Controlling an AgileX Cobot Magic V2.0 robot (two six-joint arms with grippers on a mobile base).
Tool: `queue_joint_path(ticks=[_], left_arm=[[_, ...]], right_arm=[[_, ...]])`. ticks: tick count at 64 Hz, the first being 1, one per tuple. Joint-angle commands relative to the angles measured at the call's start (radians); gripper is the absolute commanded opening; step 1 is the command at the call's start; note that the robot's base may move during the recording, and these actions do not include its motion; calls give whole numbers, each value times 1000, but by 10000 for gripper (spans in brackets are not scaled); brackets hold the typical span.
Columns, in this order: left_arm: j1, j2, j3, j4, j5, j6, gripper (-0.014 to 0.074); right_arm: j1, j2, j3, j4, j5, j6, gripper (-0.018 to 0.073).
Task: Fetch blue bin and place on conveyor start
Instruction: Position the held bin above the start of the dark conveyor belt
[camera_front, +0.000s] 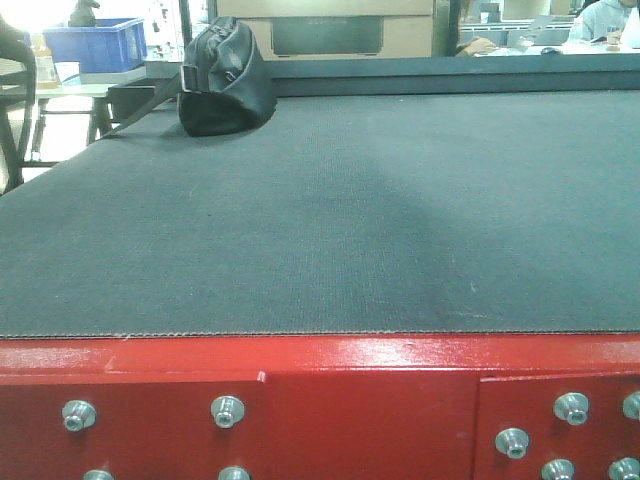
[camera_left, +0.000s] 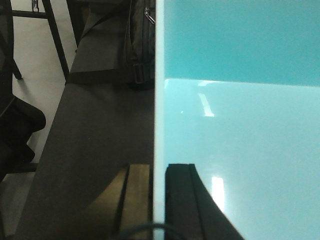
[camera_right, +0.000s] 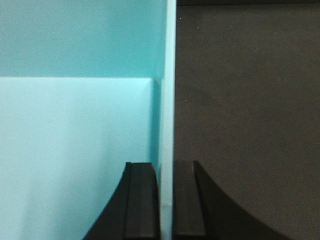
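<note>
Your left gripper (camera_left: 159, 170) and right gripper (camera_right: 166, 167) are both clamped, each with one jaw inside and one outside the blue bin (camera_right: 75, 125) wall.

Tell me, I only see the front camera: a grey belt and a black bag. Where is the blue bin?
Observer: Both wrist cameras show the blue bin. The left gripper pinches one wall, a finger on each side.
Operator: And the other arm?
Observer: The right gripper clamps a wall the same way.
Operator: Is it over the belt?
Observer: Dark belt lies right beside that wall. Whether the bin touches it, I cannot tell.
</note>
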Motion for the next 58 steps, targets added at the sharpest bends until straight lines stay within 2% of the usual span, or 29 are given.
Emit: queue_joint_path(ticks=[1,58], left_arm=[[-7,-12,-13,27,-41,-1,-111],[-7,-12,-13,27,-41,-1,-111]], right_arm=[[-1,-14,-10,-21,-20,-11,-161],[-1,-14,-10,-21,-40,-11,-161]])
